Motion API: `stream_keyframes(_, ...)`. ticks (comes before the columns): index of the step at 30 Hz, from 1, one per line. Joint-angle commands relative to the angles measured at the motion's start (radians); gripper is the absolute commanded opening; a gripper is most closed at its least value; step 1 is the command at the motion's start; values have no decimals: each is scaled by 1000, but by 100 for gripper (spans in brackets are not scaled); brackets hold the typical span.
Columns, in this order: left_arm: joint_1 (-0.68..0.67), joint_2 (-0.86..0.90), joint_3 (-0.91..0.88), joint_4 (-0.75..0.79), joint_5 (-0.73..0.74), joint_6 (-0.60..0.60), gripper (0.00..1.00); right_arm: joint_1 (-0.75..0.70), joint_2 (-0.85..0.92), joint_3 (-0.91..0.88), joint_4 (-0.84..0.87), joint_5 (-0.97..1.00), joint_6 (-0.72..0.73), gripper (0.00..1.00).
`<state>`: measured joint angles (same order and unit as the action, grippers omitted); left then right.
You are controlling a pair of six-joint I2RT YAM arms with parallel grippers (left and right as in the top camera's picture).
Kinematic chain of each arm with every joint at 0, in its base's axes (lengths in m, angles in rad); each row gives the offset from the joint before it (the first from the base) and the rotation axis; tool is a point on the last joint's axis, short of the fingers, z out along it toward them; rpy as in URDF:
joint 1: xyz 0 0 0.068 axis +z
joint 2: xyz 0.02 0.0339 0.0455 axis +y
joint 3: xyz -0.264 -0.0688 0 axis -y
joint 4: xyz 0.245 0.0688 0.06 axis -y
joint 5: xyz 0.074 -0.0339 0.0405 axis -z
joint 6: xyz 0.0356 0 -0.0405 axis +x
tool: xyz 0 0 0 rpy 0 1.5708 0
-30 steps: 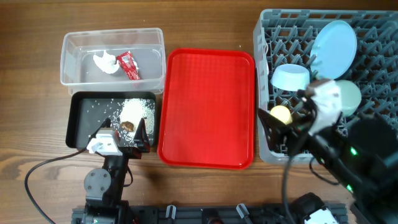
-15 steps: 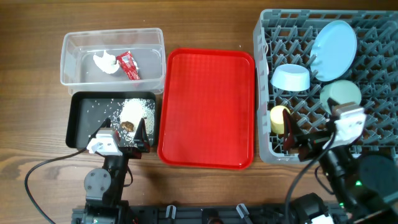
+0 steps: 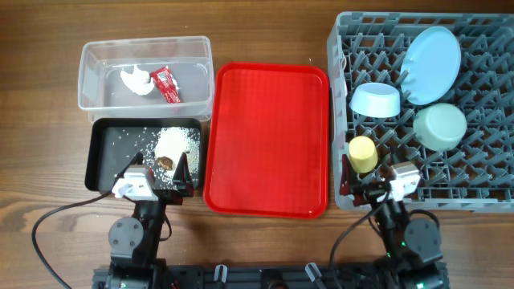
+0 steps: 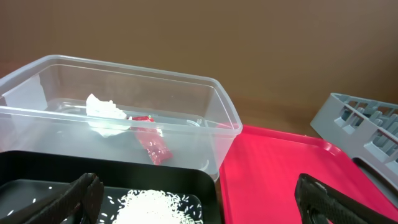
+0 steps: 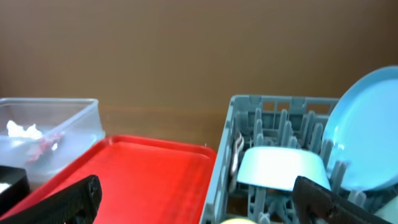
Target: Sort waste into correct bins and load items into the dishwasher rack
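The grey dishwasher rack (image 3: pixel 482 172) holds the pale blue plate (image 3: pixel 432 53), small pale blue bowl (image 3: pixel 375 101), mint green bowl (image 3: pixel 440 127) and yellow cup (image 3: pixel 362 152). The clear tub (image 3: pixel 144 50) holds the white tissue (image 3: pixel 136 79) and red sachet (image 3: pixel 166 84). The black tray (image 3: pixel 103 156) holds rice grains (image 3: pixel 178 140) and the brown lump (image 3: pixel 165 162). My left gripper (image 3: pixel 157 178) is open at the black tray's near edge. My right gripper (image 3: pixel 368 189) is open at the rack's near left corner. Fork and spoon are not visible.
The red serving tray (image 3: pixel 267 132) lies between the bins and the rack, nothing on it. It also shows in the left wrist view (image 4: pixel 280 174) and the right wrist view (image 5: pixel 149 174). Wooden table surrounds everything.
My right arm has pulled back from over the rack toward the near edge and is still moving, lower than before, at the rack's front left corner. The left arm has not moved.
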<state>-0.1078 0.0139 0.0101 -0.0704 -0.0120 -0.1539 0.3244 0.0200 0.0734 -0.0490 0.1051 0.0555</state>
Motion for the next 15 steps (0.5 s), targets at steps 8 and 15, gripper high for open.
stream_keyframes(8,10,-8,-5,-1,8,16,100,-5,-16,-68,68,-8,-1,100)
stream_keyframes(15,10,-8,-5,0,8,16,100,-5,-16,-68,68,-8,0,100)
